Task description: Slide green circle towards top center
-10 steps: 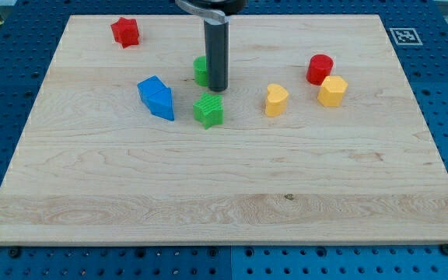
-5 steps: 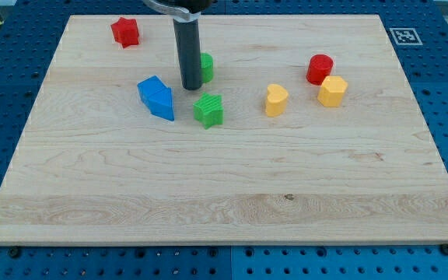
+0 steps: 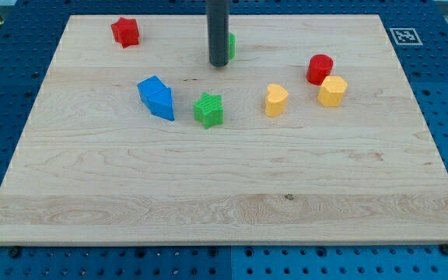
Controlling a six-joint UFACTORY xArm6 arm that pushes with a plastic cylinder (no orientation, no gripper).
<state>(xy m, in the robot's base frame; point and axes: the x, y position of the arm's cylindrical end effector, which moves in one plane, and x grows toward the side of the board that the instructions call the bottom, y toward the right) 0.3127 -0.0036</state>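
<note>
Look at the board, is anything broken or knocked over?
Nothing stands out. My tip sits against the green circle, which peeks out at the rod's right near the view's top. The green star, blue block and others rest flat on the board.

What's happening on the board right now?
My tip is down on the board near the view's top centre, right against the green circle, which shows only as a sliver behind the rod on its right. The circle already sits close to the top edge. The green star, blue block, yellow heart, yellow block, red cylinder and red star lie apart from it.
</note>
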